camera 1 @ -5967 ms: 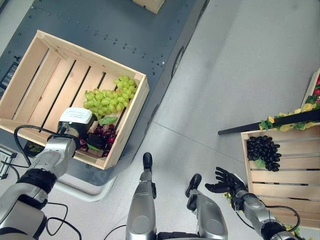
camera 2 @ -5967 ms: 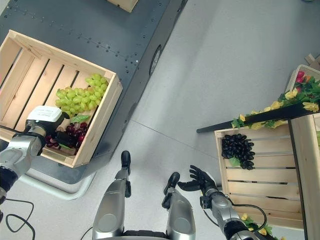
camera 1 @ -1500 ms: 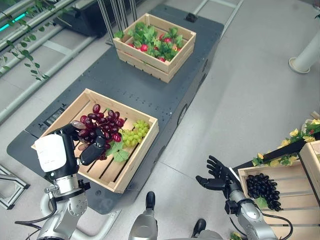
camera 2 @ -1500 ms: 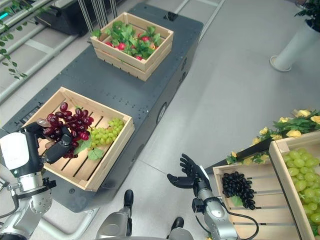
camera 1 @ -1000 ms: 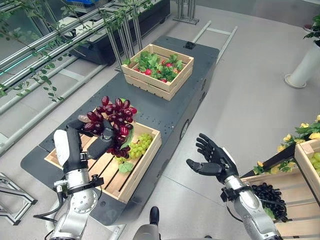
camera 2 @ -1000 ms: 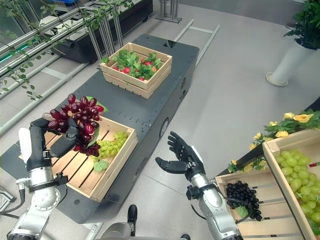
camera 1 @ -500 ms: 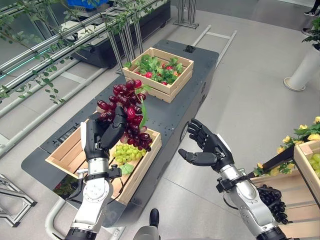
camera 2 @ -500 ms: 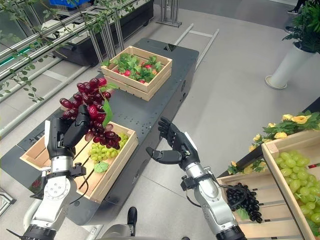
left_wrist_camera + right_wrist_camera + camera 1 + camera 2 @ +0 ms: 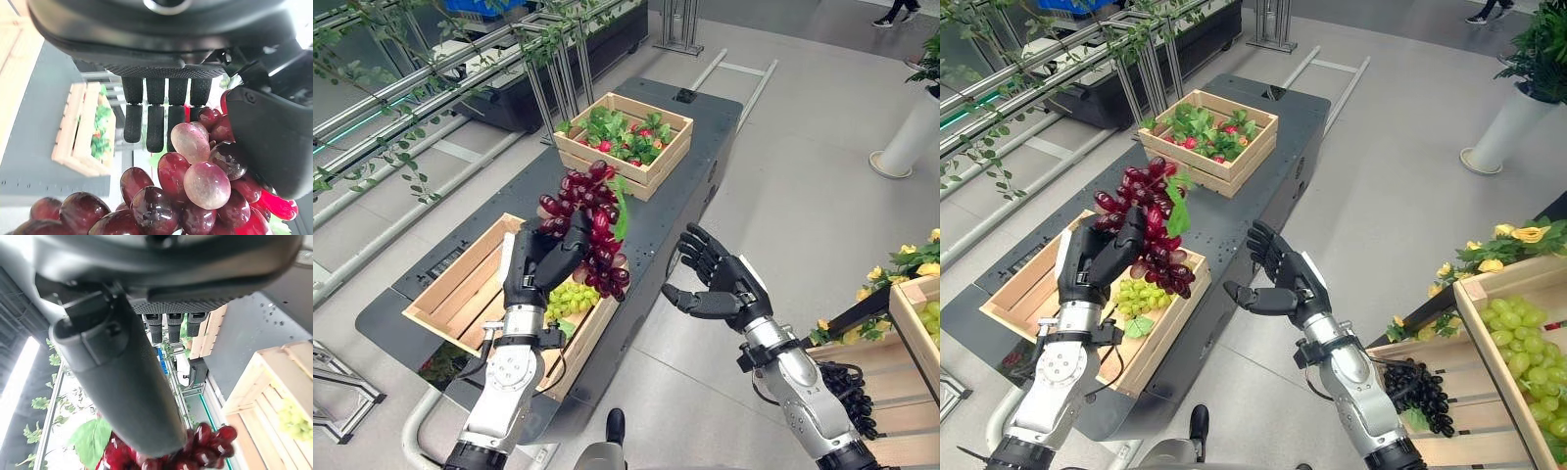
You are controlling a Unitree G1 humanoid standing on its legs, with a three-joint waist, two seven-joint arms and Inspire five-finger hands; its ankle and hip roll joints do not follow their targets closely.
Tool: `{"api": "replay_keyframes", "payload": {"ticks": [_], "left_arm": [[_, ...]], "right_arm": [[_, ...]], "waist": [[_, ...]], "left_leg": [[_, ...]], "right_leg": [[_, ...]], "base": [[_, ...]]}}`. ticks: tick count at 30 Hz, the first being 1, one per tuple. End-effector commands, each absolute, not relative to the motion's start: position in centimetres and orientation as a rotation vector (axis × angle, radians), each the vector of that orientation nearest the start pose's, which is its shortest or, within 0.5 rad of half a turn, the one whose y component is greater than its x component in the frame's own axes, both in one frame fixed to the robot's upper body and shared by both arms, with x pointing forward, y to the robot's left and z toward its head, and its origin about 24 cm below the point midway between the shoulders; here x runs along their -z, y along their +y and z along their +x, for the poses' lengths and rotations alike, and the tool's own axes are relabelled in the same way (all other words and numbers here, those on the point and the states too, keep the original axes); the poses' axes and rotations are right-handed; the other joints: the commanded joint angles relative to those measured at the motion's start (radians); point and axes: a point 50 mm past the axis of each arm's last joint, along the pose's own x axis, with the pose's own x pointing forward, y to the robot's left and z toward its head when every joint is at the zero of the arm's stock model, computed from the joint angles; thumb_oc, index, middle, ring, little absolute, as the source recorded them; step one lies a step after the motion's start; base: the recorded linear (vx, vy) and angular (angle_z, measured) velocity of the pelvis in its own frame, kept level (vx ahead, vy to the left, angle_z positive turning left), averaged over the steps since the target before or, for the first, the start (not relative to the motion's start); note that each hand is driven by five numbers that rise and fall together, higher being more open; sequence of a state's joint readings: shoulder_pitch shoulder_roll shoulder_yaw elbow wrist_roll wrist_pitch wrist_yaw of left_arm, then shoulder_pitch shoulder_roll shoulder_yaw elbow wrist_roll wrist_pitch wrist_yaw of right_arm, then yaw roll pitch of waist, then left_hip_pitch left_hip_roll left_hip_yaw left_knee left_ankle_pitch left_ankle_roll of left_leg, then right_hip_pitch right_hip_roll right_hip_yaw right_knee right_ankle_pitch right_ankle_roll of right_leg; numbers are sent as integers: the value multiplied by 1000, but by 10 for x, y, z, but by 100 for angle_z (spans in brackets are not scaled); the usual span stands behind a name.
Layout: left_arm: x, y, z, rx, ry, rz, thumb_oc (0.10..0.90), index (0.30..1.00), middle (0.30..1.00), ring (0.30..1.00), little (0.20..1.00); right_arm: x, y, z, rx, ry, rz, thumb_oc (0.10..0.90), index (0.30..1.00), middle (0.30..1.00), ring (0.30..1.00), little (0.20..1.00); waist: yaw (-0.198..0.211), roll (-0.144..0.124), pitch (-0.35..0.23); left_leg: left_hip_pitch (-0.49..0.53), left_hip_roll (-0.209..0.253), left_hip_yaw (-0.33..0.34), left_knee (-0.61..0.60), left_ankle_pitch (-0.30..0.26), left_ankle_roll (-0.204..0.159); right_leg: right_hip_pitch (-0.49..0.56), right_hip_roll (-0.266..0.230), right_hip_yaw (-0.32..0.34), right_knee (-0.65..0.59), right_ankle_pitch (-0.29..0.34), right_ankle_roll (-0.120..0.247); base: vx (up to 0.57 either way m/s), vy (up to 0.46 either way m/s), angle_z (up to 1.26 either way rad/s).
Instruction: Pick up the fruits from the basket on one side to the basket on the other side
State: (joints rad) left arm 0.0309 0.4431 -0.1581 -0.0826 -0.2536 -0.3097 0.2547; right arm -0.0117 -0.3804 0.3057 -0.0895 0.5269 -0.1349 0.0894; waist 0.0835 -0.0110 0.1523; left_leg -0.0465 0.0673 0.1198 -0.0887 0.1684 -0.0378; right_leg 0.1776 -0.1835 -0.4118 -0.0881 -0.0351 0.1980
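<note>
Mid-transfer: we have one bunch of red grapes [image 9: 588,223] off the boards and up in the air, clasped in our left hand [image 9: 540,262], whose fingers and thumb curl round the cluster, as the left wrist view confirms at close range. Our right hand [image 9: 720,284] stands just beside it with fingers spread wide and palm turned toward the fruit, holding nothing.

By our reading, the step in hand is the carry across, and a hand-over looks likely. The next move calls for bringing the bunch against the open palm, closing on its upper part so the loose grapes do not swing free, then taking it over to the crates on our right.

Working outward, we count things. Nearest on the right sits a slatted crate [image 9: 1427,443] with one bunch of black grapes [image 9: 1413,388], and beside it a second crate [image 9: 1498,341] holding green grapes [image 9: 1533,340], one heap as far as we can tell. On the dark platform [image 9: 685,157], the near crate [image 9: 460,288] keeps one bunch of green grapes [image 9: 570,298] under the lifted fruit. Farther back, one crate of leafy red produce [image 9: 625,130] stands well apart.
</note>
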Motion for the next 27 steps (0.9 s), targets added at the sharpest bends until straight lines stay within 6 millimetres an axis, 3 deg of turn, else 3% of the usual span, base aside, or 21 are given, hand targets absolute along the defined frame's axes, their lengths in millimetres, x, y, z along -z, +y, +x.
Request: {"api": "replay_keyframes", "payload": {"ticks": [1,13,18,21,27], "left_arm": [[-151,176,256,45,-667,171,400,300,300,300,300],[-162,154,249,206,-820,430,400,300,300,300,300],[-167,150,247,309,-852,524,400,300,300,300,300],[-174,155,246,373,-867,624,400,300,300,300,300],[-183,165,246,416,-862,647,400,300,300,300,300]], "right_arm": [[-116,-123,249,-484,-328,278,800,900,900,900,900],[-121,-116,250,-561,-307,383,800,900,900,900,900],[-128,-119,250,-544,-372,270,800,900,900,900,900],[-136,-132,251,-536,-409,158,800,900,900,900,900],[-149,-151,254,-483,-474,33,800,900,900,900,900]], "waist": [[2,1,-142],[-5,-1,-143],[-9,1,-145],[-17,4,-147],[-20,6,-150]], "left_leg": [[89,13,-2,1,-152,-35],[92,19,11,1,-153,-36],[94,19,15,1,-153,-36],[97,21,25,1,-153,-38],[99,24,30,1,-155,-36]], "right_leg": [[-78,-8,40,1,86,-55],[-80,-10,45,1,89,-49],[-80,-11,49,1,90,-47],[-81,-12,56,1,91,-42],[-83,-13,62,1,92,-40]], "base": [[0,0,0],[0,0,0],[0,0,0],[-5,9,-3],[-4,2,-2]]}}
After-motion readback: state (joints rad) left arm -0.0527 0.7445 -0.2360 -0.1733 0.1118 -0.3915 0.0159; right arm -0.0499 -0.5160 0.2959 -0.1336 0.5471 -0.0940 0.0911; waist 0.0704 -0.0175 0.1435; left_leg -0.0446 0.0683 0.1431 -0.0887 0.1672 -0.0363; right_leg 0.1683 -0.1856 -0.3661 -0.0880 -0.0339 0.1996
